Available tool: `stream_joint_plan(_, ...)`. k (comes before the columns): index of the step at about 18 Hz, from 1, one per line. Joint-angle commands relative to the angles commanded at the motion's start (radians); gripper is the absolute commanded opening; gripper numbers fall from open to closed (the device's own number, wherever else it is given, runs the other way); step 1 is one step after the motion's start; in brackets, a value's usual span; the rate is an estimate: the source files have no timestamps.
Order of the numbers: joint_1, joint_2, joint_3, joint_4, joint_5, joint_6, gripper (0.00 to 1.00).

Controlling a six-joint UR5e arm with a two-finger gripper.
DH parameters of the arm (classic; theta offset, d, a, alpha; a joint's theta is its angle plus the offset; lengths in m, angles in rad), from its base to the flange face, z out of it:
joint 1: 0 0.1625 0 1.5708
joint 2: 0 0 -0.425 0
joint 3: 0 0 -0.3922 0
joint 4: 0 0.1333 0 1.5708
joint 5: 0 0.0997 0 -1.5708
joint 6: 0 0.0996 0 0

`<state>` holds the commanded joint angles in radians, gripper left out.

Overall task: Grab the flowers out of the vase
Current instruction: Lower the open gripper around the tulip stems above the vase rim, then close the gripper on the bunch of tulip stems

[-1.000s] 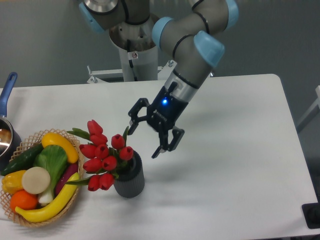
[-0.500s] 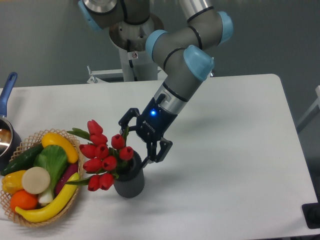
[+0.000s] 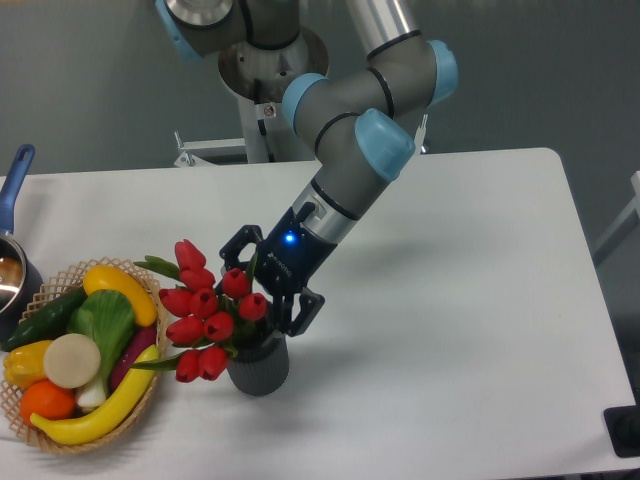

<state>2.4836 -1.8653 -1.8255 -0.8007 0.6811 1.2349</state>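
A: Where are the flowers (image 3: 208,315)?

B: Standing in the vase (image 3: 259,366), which sits upright on the white worktop (image 3: 450,300), toward the front edge and left of its middle. The red buds lean out over the vase's left side, some hanging above the basket's rim, with a green leaf tip poking toward the far left.

A: And the gripper (image 3: 270,285)?

B: It is down at the bouquet, just above the vase mouth on the right side of the buds. Its two black fingers are spread apart: one (image 3: 236,247) sits behind the upper buds, the other (image 3: 302,308) sits at the vase's upper right rim. A blue light glows on the wrist.

A: Is it touching the flowers?

B: The far finger overlaps the topmost buds in this view, but I cannot tell whether it presses on them or merely sits behind them. Nothing is clamped between the fingers as far as I can see.

A: What else is on the worktop?

B: A round wicker basket (image 3: 140,410) near the front left corner, just beside the vase, filled with toy fruit and vegetables (image 3: 80,360): a banana, cucumber, orange, a leafy green. At the left edge, a pot with a blue handle (image 3: 14,180), partly cut off.
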Motion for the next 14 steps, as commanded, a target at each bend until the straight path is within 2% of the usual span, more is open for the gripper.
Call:
stream_joint_plan(2,-0.003,-0.002,0.006,0.0,0.0,0.0,0.97)
stream_joint_plan(10,-0.003,-0.003,0.005,0.0,-0.005,0.002,0.56)
stream_joint_plan(14,-0.003,-0.002,0.005,0.0,-0.006,0.0,0.5)
